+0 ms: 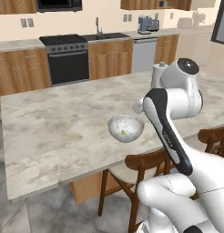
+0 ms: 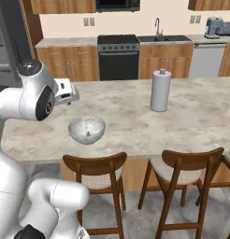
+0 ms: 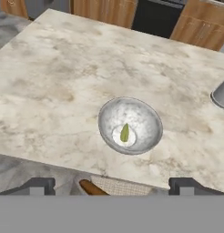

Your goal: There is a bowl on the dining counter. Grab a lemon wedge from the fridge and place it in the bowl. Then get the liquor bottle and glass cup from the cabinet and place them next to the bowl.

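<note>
A kitchen with wooden cabinets is seen, with a black oven (image 1: 68,57), a sink with faucet (image 2: 157,33) and a pale dishwasher (image 1: 144,53) set along the far wall. A dark microwave (image 1: 58,5) is mounted above the oven, and a grey appliance (image 1: 148,23) stands on the far counter to the right of the sink. No brand, label or legible writing can be made out on any of these.

In the foreground a marble dining counter (image 1: 54,132) is observed. A speckled grey bowl (image 1: 125,128) is placed on it close to the near edge. Inside the bowl a single yellow-green lemon wedge (image 3: 125,133) is lying on the bottom, near the centre. No other contents are seen in the bowl.

A white paper towel roll (image 2: 160,90) is standing upright on the counter, to the right of the bowl and farther back, well apart from it. Wooden chairs (image 2: 99,177) with woven seats are drawn up along the near side of the counter.

The gripper (image 3: 113,186) is held above the near edge of the counter, just on the near side of the bowl. Its jaws are spread wide apart and nothing is held between them; the fingertips (image 3: 40,185) are clear of the bowl and the wedge
</note>
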Tool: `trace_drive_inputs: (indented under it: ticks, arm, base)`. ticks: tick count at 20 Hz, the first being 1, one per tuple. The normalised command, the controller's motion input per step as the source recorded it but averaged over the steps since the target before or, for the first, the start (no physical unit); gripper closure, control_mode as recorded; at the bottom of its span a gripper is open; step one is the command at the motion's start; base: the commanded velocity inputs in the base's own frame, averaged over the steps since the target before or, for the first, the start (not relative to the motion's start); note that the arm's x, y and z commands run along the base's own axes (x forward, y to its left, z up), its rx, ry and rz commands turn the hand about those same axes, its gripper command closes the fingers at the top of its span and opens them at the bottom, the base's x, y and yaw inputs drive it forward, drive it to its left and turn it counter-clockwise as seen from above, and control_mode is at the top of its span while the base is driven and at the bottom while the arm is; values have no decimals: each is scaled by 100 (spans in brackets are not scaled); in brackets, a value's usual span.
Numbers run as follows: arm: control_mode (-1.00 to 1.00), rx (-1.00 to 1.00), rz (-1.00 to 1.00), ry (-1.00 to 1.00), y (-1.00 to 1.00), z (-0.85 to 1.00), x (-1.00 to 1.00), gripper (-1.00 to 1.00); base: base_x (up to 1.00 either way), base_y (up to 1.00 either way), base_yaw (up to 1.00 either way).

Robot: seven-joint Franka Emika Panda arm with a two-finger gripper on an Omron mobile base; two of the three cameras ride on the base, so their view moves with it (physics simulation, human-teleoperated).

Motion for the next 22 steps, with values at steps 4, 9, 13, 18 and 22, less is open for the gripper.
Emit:
trace_drive_inputs:
  ticks: [4, 9, 13, 18, 22]
  arm:
    - [-100, 0, -14, 0, 0, 79, -100, -100]
    - [-100, 0, -16, 3, -8, 26, -100, -100]
    - [-100, 0, -20, 7, -15, 0, -100, -100]
    - [-100, 0, -19, 13, -11, 0, -77, -100]
    - [-100, 0, -8, 9, -5, 0, -8, -100]
  base:
    - [0, 0, 0]
    - [0, 0, 0]
    - [0, 0, 0]
    - [0, 0, 0]
    - [0, 0, 0]
